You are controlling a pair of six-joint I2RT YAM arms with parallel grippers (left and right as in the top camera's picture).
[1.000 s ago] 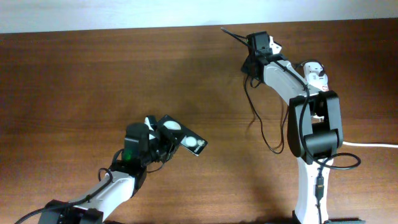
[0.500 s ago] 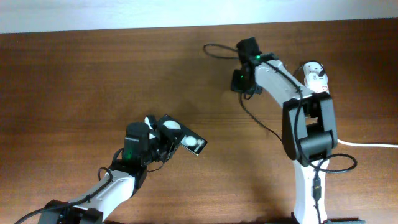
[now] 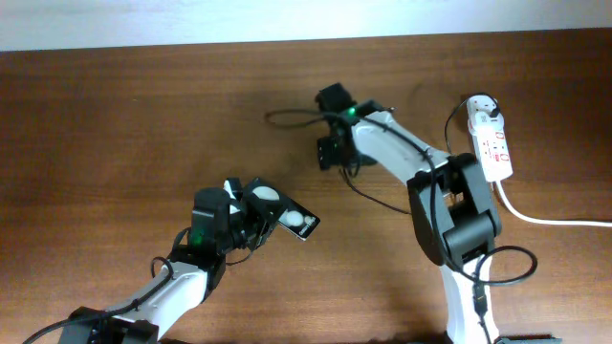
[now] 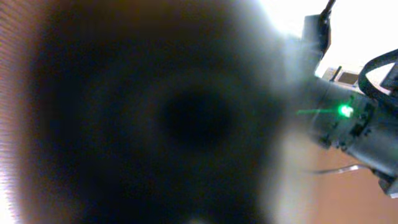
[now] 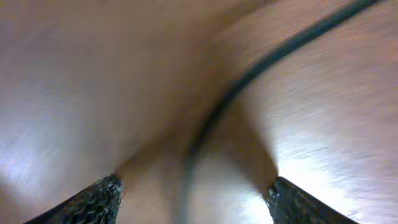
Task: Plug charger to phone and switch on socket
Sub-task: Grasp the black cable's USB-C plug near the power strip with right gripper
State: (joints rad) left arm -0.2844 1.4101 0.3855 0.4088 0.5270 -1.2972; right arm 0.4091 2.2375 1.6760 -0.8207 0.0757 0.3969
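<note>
**Charger lead at the right gripper, phone held in the left**

The right gripper (image 3: 330, 156) has its dark textured fingers (image 5: 93, 199) wide apart, and the long thin black charger cable (image 5: 273, 53) runs loose between them, unpinched. At its 7 o'clock the left gripper (image 3: 251, 218) is clamped on the small black rectangular phone (image 3: 289, 217) with white circles. The white elongated socket strip (image 3: 492, 148) lies at 3 o'clock on the brown wooden table (image 3: 115, 124). The connector tip is not visible; the best grip is probably close to it, lined up squarely with the port before pushing.
</note>
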